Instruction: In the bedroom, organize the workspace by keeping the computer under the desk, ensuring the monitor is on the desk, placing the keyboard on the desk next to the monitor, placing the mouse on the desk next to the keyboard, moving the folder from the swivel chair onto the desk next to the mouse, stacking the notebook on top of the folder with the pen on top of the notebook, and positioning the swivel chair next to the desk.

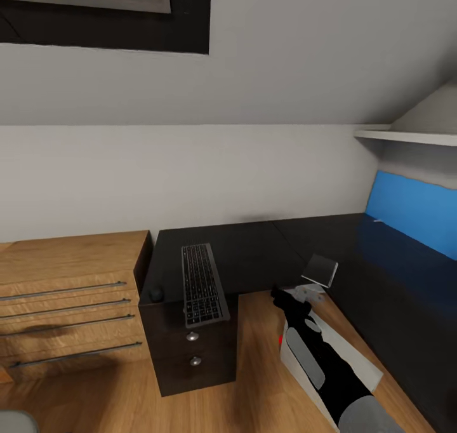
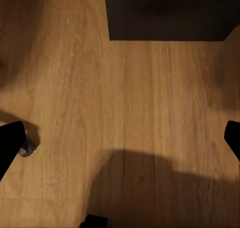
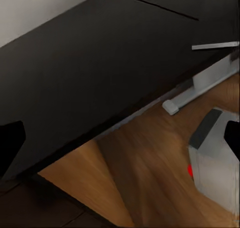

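Keyboard and mouse on the desk corner

Keyboard beside mouse on desk; right gripper open and empty; left gripper fingers spread; no legible writing.

Bedroom: sloped ceiling, desk, wooden chest

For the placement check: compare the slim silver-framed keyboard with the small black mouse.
The slim silver-framed keyboard is long, flat and dark-keyed in a light frame; the small black mouse is rounded, all black and much smaller. The keyboard's near end overhangs the glossy black desk edge; the mouse sits fully on it. Both lie side by side above the drawers.
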You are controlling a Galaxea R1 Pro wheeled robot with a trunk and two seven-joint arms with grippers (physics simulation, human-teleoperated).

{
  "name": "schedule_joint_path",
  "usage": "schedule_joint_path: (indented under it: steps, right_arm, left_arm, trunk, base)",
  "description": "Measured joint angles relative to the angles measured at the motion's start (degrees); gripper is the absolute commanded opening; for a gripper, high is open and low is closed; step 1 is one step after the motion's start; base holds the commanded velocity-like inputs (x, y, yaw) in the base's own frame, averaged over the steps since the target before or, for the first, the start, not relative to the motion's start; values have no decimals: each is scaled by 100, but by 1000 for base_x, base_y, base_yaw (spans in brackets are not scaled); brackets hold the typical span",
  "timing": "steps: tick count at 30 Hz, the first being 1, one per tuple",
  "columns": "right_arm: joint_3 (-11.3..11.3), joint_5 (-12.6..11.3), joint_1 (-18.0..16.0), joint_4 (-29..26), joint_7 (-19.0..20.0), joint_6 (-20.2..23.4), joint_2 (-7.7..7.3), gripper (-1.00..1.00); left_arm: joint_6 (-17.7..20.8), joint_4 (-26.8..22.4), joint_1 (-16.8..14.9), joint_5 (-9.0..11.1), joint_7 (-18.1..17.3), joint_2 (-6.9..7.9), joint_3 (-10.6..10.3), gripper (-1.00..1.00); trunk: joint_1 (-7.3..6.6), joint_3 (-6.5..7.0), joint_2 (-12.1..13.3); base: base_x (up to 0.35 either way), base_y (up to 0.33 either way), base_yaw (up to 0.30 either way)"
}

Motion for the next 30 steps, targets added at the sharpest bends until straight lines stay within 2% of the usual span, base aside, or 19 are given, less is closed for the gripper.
schedule_joint_path:
  steps: [2,7,10,11,15,18,22,27,28,30]
  right_arm:
    - [1,100,-87,132,-29,66,-2,100]
    - [-25,239,-549,1005,-55,35,-12,100]
    - [-52,281,-749,1422,-41,-197,-17,100]
    - [-65,301,-832,1616,-35,-418,-17,100]
    - [-80,294,-922,1841,-36,-864,-13,100]
    - [-82,306,-962,1918,-65,-948,-11,100]
    - [-82,314,-1030,1964,-144,-585,-18,100]
    - [-78,260,-1272,2001,-380,399,-43,100]
    - [-81,300,-1365,1981,-398,751,-114,100]
    - [-73,301,-1391,1966,-377,850,-164,100]
  left_arm:
    - [-9,1,0,-6,-1,-5,-2,100]
    - [-36,3,0,-17,7,-9,-6,100]
    - [-41,-1,0,-20,9,-9,-5,100]
    - [-42,-3,0,-24,10,-9,-5,100]
    - [-46,-4,0,-27,11,-9,-4,100]
    - [-46,-5,0,-28,10,-9,-7,100]
    - [-46,-5,0,-30,7,-9,-8,100]
    - [-36,-5,0,-36,-3,-15,-18,100]
    - [-33,-5,1,-37,-10,-24,-26,100]
    - [-31,-5,0,-37,-12,-28,-33,100]
  trunk:
    - [-44,36,80]
    - [-154,126,281]
    - [-220,180,401]
    - [-242,198,441]
    - [-330,269,602]
    - [-395,323,722]
    - [-483,395,883]
    - [-572,468,1045]
    - [-572,468,1045]
    - [-572,468,1045]
  base:
    - [0,0,0]
    - [0,0,0]
    - [0,0,0]
    - [0,0,0]
    - [0,0,0]
    - [0,0,0]
    - [0,0,0]
    - [0,0,0]
    - [0,0,0]
    - [0,0,0]
